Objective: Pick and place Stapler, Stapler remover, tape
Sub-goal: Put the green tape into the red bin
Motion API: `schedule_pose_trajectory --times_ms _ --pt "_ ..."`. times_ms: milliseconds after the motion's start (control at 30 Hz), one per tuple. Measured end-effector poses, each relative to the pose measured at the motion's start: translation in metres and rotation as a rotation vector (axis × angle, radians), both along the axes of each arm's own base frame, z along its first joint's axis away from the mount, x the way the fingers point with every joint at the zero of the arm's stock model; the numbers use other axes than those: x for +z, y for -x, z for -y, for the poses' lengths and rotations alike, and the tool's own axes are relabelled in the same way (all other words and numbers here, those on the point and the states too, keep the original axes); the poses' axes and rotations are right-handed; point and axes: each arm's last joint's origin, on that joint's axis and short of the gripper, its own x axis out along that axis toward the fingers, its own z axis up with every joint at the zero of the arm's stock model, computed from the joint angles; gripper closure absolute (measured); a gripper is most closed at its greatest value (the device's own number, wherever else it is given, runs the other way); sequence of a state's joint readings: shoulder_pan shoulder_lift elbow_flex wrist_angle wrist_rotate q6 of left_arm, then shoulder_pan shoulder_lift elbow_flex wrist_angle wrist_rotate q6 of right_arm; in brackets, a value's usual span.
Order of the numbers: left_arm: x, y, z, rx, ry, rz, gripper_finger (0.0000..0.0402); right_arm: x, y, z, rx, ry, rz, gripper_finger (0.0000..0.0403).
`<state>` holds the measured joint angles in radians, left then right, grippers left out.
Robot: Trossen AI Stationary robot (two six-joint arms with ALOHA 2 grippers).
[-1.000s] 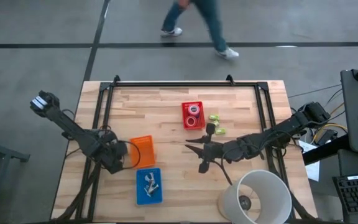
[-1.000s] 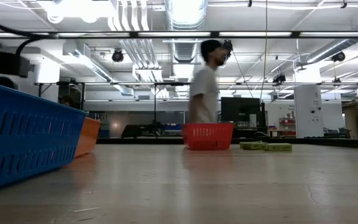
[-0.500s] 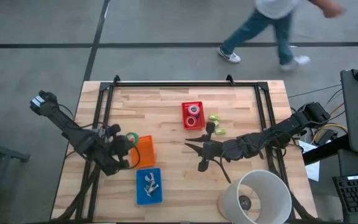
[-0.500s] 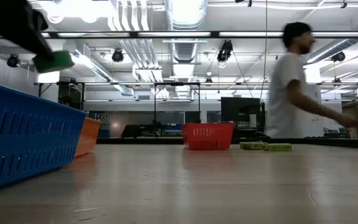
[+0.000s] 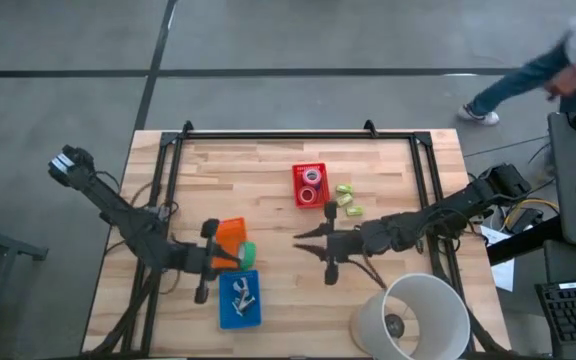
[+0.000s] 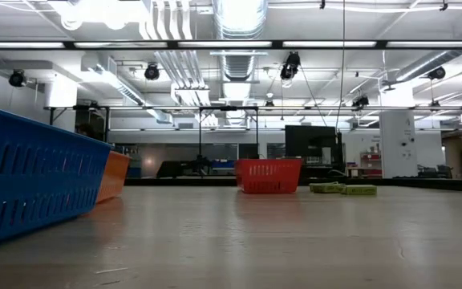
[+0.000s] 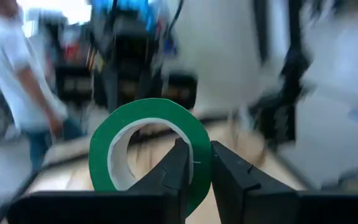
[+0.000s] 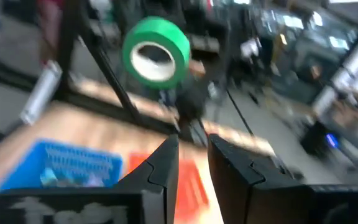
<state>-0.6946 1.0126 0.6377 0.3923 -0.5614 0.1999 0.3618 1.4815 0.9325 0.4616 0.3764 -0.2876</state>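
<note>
My left gripper [image 5: 236,258] is shut on a green roll of tape [image 5: 246,254], held in the air over the gap between the orange basket [image 5: 229,234] and the blue basket [image 5: 239,299]. The roll [image 8: 156,51] also shows in the right wrist view. More tape rolls [image 5: 310,186] lie in the red basket [image 5: 310,170]. Three small light-green staplers [image 5: 349,200] lie on the table right of it. Silvery pieces [image 5: 240,294] lie in the blue basket. My right gripper [image 5: 313,243] hovers mid-table, a narrow gap between its fingers [image 8: 165,163], holding nothing. My left gripper pinches the wall of the green ring at one side [image 7: 199,167]. One finger [image 7: 178,163] stands in the roll's hole and the other [image 7: 229,175] outside it. The fingers point level toward the table's right side. The roll is lifted clear, its hole facing along the fingers.
A big white cylinder [image 5: 413,315] stands at the near right corner. A black frame [image 5: 278,136] runs along the table's far edge and sides. A person [image 5: 538,75] walks on the floor beyond the far right corner. Bare wood lies between the baskets and the right gripper.
My left gripper has come up from beside the orange basket with the green roll, lifting it clear. It has tipped from pointing down to level and carried the roll toward the table's right and near edge. The person has walked rightward behind the table.
</note>
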Motion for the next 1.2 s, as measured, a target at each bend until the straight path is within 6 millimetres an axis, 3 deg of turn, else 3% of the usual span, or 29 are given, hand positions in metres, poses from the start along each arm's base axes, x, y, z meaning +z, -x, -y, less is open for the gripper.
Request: schedule_pose_trajectory --times_ms 200,500,633,1200 --pt "-0.009 0.001 -0.01 -0.151 0.041 0.217 0.036 0.011 -0.003 -0.003 0.117 -0.025 0.163 0.0297" --pt "-0.025 -0.021 -0.026 -0.17 0.096 0.251 0.035 -0.013 -0.024 -0.001 0.083 0.013 0.19 0.0219" --pt "-0.03 -0.031 -0.026 -0.17 0.078 0.241 0.0355 -0.012 -0.025 0.001 0.077 0.012 0.221 0.0199" --pt "-0.038 -0.077 -0.02 -0.165 0.067 0.243 0.0344 -0.015 -0.027 0.001 0.083 -0.013 0.214 0.02"
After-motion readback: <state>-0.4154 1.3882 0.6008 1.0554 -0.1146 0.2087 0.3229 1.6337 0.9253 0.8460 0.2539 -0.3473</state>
